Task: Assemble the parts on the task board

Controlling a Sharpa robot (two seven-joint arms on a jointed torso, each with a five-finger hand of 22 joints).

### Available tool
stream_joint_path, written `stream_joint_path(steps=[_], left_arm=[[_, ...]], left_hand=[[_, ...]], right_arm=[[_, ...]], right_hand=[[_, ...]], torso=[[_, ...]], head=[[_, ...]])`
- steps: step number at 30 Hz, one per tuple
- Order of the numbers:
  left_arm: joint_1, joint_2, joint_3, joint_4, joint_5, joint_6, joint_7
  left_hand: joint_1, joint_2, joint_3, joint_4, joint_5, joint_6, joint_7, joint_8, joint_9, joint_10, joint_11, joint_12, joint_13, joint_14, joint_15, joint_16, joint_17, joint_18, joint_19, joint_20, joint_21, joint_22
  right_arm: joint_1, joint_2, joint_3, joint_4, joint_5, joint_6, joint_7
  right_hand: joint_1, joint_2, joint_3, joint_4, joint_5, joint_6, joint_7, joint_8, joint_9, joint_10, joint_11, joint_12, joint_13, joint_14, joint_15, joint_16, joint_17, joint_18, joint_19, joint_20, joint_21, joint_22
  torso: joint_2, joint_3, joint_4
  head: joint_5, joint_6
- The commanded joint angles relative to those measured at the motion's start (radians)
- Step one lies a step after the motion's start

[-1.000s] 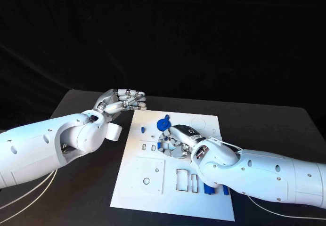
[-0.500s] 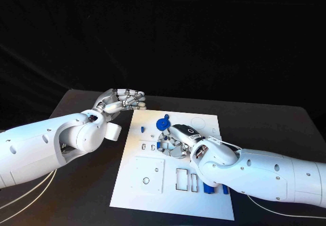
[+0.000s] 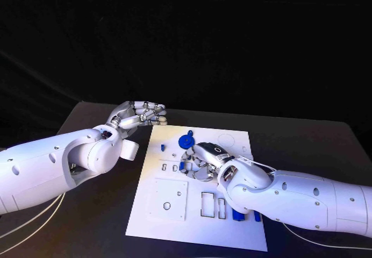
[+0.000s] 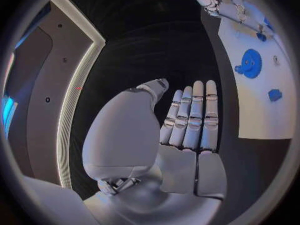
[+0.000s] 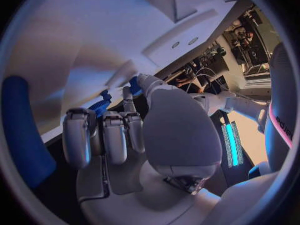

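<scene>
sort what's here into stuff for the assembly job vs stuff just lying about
For the job:
- task board
- blue gear
- small blue peg
- blue bars
- right robot hand

Lying about:
- black table
- left robot hand, holding nothing

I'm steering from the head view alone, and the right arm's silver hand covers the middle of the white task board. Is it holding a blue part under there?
Observer: In the right wrist view the silver right hand has its fingers curled down toward the white task board, and a small ridged blue part sits at the fingertips. I cannot tell whether it is gripped.
Operator: And the left hand, off the board's far corner, is it carrying anything?
Observer: No. The left wrist view shows the silver left hand with a bare palm and its fingers straight, side by side, holding nothing.
</scene>
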Motion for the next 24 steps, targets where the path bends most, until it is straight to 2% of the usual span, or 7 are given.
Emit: stream_joint_path(steps=[1, 11, 16, 24], left_arm=[[0.000, 0.002, 0.001, 0.001, 0.002, 0.018, 0.003], [0.000, 0.002, 0.001, -0.001, 0.002, 0.019, 0.002], [0.000, 0.002, 0.001, -0.002, 0.002, 0.019, 0.002], [0.000, 0.002, 0.001, -0.003, 0.002, 0.020, 0.002]], left_hand=[[-0.008, 0.002, 0.006, 0.003, -0.005, -0.004, 0.005, -0.004, -0.001, 0.002, 0.003, -0.005, 0.001, -0.008, -0.001, -0.005, 0.001, 0.004, -0.001, 0.004, -0.005, -0.001], [-0.008, 0.002, 0.006, 0.003, -0.005, -0.004, 0.005, -0.004, -0.001, 0.002, 0.003, -0.005, 0.001, -0.008, -0.001, -0.005, 0.001, 0.004, -0.001, 0.004, -0.005, -0.001], [-0.008, 0.002, 0.006, 0.003, -0.005, -0.004, 0.005, -0.004, -0.001, 0.002, 0.003, -0.005, 0.001, -0.008, -0.001, -0.005, 0.001, 0.004, -0.001, 0.004, -0.005, -0.001], [-0.010, 0.002, 0.006, 0.003, -0.005, -0.004, 0.005, -0.004, -0.001, 0.001, 0.003, -0.006, 0.001, -0.008, -0.001, -0.005, 0.002, 0.004, -0.001, 0.004, -0.006, -0.001]], right_arm=[[-0.001, 0.000, 0.000, -0.001, -0.012, 0.017, -0.007], [-0.001, 0.001, -0.001, 0.000, -0.012, 0.010, -0.003], [-0.001, 0.000, -0.001, 0.003, -0.011, -0.004, 0.000], [-0.001, -0.002, -0.001, 0.005, -0.012, -0.019, -0.002]], right_hand=[[-0.005, -0.006, -0.008, -0.001, 0.003, -0.008, 0.003, -0.004, -0.002, 0.066, 0.005, -0.005, 0.210, 0.104, 0.006, 0.001, 0.244, -0.006, 0.010, 0.002, -0.006, 0.143], [-0.030, -0.022, -0.053, 0.007, 0.002, -0.021, 0.008, -0.013, -0.002, 0.064, 0.012, -0.007, 0.208, 0.103, 0.012, 0.000, 0.242, -0.005, 0.009, 0.010, -0.008, 0.143], [-0.030, -0.013, -0.059, 0.007, 0.004, -0.014, 0.006, -0.010, 0.000, 0.066, 0.010, -0.004, 0.211, 0.104, 0.012, 0.001, 0.246, -0.006, 0.012, 0.010, -0.005, 0.147], [-0.011, 0.012, -0.055, 0.001, 0.006, 0.007, -0.002, 0.001, 0.005, 0.071, 0.003, 0.002, 0.217, 0.105, 0.006, 0.003, 0.251, -0.008, 0.017, 0.006, 0.001, 0.153]], torso=[[0.000, -0.0004, 0.0004], [0.000, 0.0002, 0.0004], [0.000, 0.0004, 0.0002], [0.001, 0.0006, -0.0002]], head=[[0.000, -0.001], [0.000, 0.000], [0.001, 0.002], [0.002, 0.002]])
